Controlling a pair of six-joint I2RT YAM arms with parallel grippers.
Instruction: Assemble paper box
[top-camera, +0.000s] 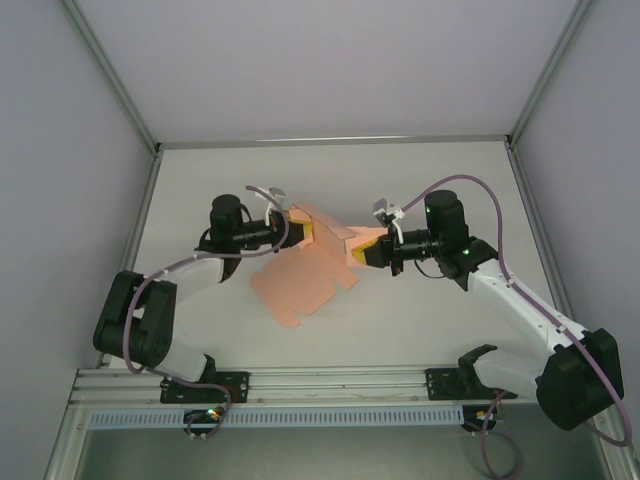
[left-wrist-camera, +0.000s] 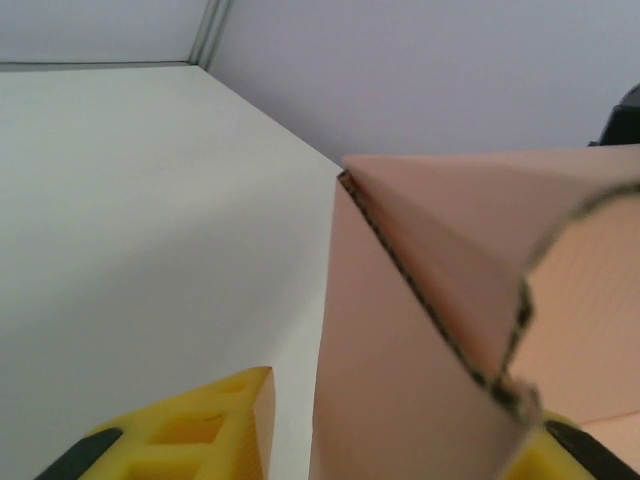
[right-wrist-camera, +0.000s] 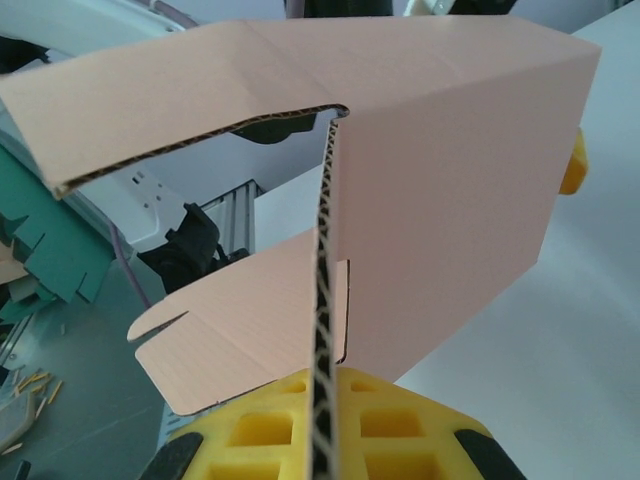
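Fold of paper box (top-camera: 332, 240) half-hides one L gripper (top-camera: 303, 230) finger; jaws part-open astride it. R gripper (top-camera: 362, 252) clamps edge; long axis gripper-to-gripper.

White table (top-camera: 420, 180) between plain pale lavender walls (top-camera: 300, 60)

You have soft, even light from above: the white table (top-camera: 400, 320) is bright without glare, and the shadows on it are faint. In the left wrist view the paper box (left-wrist-camera: 420, 330) sits close and blurred. In the right wrist view its cut edge is sharp and the background hazy.
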